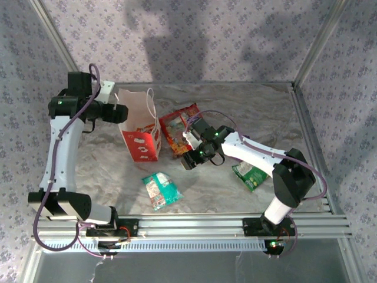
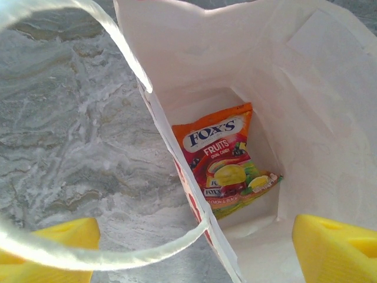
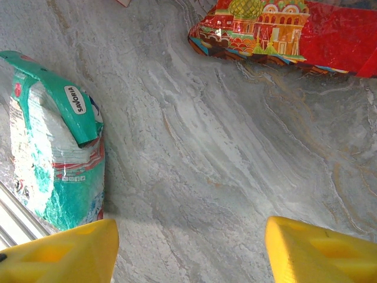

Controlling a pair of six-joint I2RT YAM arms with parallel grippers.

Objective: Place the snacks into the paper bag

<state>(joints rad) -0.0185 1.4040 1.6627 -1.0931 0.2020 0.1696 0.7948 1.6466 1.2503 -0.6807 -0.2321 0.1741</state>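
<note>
Left wrist, orange-yellow packet (image 2: 227, 162) lengthwise inside upright paper bag (image 2: 330, 118), left fingers (image 2: 336, 247) and right fingers (image 3: 318, 250) spread, empty

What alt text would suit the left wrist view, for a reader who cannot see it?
Looking down into the open white bag, an orange packet lies at its bottom. A white cord handle loops over the grey table at left. The left gripper has its yellow jaws open, one either side of the bag's wall.

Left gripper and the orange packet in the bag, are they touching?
Apart. In the left wrist view the orange-yellow packet lies deep inside the paper bag, with bare paper between it and the open left gripper.
</note>
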